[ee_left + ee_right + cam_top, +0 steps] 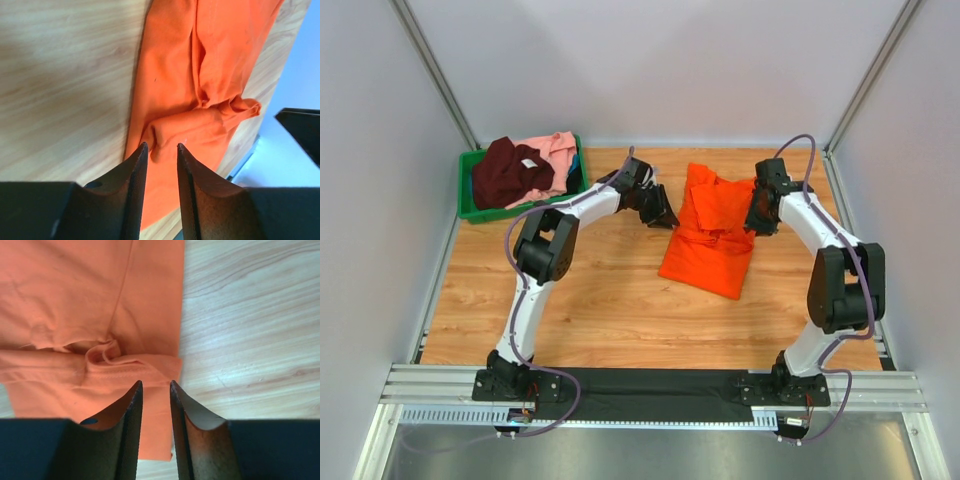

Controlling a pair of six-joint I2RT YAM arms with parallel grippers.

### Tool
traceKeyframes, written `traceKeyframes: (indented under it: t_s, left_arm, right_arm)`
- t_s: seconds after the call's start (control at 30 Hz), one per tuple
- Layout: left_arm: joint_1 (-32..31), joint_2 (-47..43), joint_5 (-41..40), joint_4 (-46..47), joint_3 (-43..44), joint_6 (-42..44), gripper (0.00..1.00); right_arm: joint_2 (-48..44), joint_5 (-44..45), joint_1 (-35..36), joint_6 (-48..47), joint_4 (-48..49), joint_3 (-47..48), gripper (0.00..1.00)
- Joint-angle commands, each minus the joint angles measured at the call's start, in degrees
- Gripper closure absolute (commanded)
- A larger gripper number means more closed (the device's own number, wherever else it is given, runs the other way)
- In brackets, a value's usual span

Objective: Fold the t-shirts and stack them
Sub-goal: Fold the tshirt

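Note:
The orange t-shirt (712, 232) lies partly folded on the wooden table, its top part doubled over with bunched cloth at the fold. My left gripper (665, 215) hovers at the shirt's left edge. In the left wrist view it (162, 146) is open above a rumpled fold of the orange t-shirt (200, 75), with nothing pinched. My right gripper (752, 222) is at the shirt's right edge. In the right wrist view it (155, 383) is open over the hem corner of the orange t-shirt (75, 290). The maroon t-shirt (510, 172) and the pink t-shirt (555, 148) lie crumpled in the bin.
The green plastic bin (490, 213) stands at the table's back left corner. Grey walls enclose the table on three sides. Bare wood (600, 300) stretches between the orange shirt and the arm bases.

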Motion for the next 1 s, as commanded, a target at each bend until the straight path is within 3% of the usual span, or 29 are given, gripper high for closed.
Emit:
traceKeyframes:
  t_s: [0.0, 0.17, 0.23, 0.4, 0.5, 0.97]
  left_arm:
    - [-0.2, -8.3, -3.8, -1.2, -3.4, 5.2, 0.63]
    - [-1.7, -13.8, -8.4, 0.5, -9.9, 6.8, 0.65]
    - [-2.7, -14.5, -9.9, 0.1, -10.8, 8.7, 0.71]
    - [-4.1, -12.0, -11.5, -3.6, -8.3, 9.2, 0.91]
    - [-4.6, -9.5, -12.0, -4.6, -7.8, 7.6, 0.95]
    - [-5.3, -4.3, -9.9, -2.9, -1.3, 6.5, 0.93]
  right_arm:
    - [-5.4, -2.2, 0.3, 3.2, -1.4, -0.2, 0.71]
    - [-8.2, -4.0, 2.8, 3.4, 2.7, -6.5, 0.93]
    - [-9.4, -5.8, 3.1, 3.6, 6.6, -9.0, 0.96]
    - [-9.0, -6.1, 4.8, 3.9, 15.0, -14.3, 0.94]
    - [-7.3, -5.5, 4.8, 3.5, 16.6, -14.9, 0.94]
    - [-1.6, -0.8, 4.8, 3.2, 19.8, -13.2, 0.95]
